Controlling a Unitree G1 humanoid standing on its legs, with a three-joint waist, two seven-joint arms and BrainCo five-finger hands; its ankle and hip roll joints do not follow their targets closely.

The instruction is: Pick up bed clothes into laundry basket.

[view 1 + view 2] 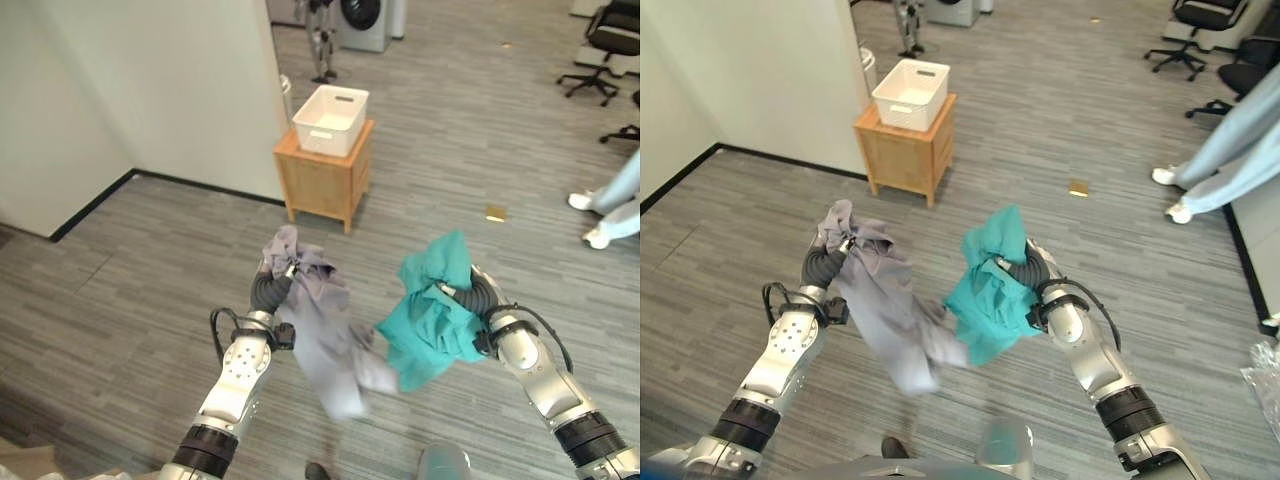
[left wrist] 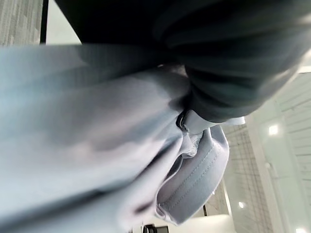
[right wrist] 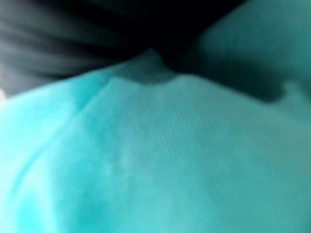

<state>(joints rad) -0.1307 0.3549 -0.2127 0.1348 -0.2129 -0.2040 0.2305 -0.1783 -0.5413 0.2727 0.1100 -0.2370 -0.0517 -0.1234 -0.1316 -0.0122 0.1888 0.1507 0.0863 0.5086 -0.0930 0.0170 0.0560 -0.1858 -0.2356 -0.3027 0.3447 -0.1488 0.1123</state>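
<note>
My left hand point(image 1: 270, 292) is raised in front of me, shut on a pale grey cloth point(image 1: 327, 325) that hangs down from it in a long fold. In the left wrist view the grey cloth point(image 2: 87, 145) bunches against the hand's dark cover point(image 2: 228, 73). My right hand point(image 1: 480, 293) is shut on a teal cloth point(image 1: 432, 322), bunched over the hand and drooping toward the grey one. The two cloths nearly touch at their lower ends. A white laundry basket point(image 1: 334, 136) stands on a small wooden cabinet point(image 1: 322, 186) ahead, beyond both hands.
A white wall corner point(image 1: 170, 90) stands left of the cabinet. A person point(image 1: 1225, 150) in light clothes stands at the right. Office chairs point(image 1: 606, 50) are at the far right, a washing machine point(image 1: 366, 20) at the back. A small yellow item point(image 1: 495, 212) lies on the floor.
</note>
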